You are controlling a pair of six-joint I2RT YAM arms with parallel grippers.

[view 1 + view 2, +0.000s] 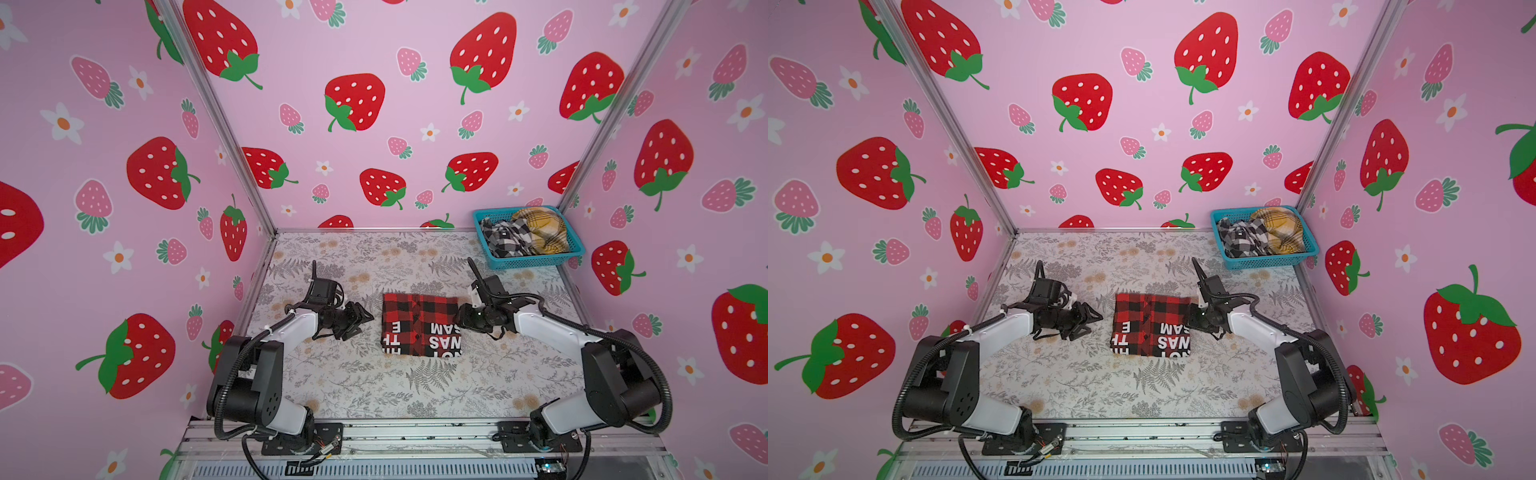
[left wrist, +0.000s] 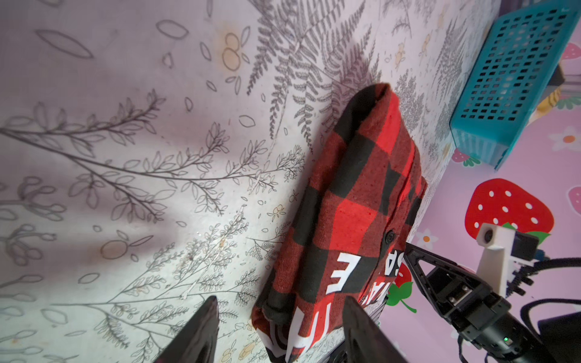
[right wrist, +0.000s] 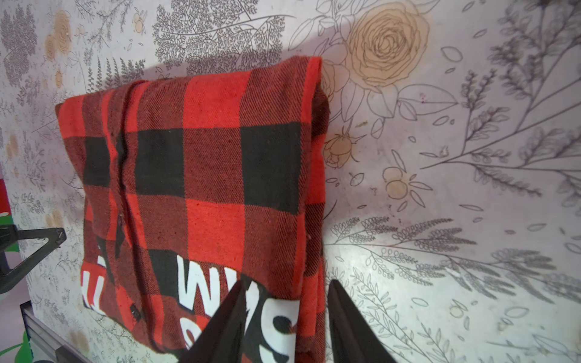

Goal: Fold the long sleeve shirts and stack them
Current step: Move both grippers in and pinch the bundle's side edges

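The left fingers [image 2: 198, 336] hang spread beside the red-and-black shirt [image 1: 419, 320], the right fingers [image 3: 224, 330] spread astride its edge, where a snag on leaving could drag the fold open.

left of the red shirt [image 1: 420, 326]: left gripper [image 1: 365, 323] parked close, jaws apart, with a thin strip of bare table [image 1: 415, 390] between
right of it: right gripper [image 1: 460, 319] right at the edge, blocked
near side of it: wide-open table
far side of it: free strip; turquoise basket [image 1: 536, 262] far right, well apart
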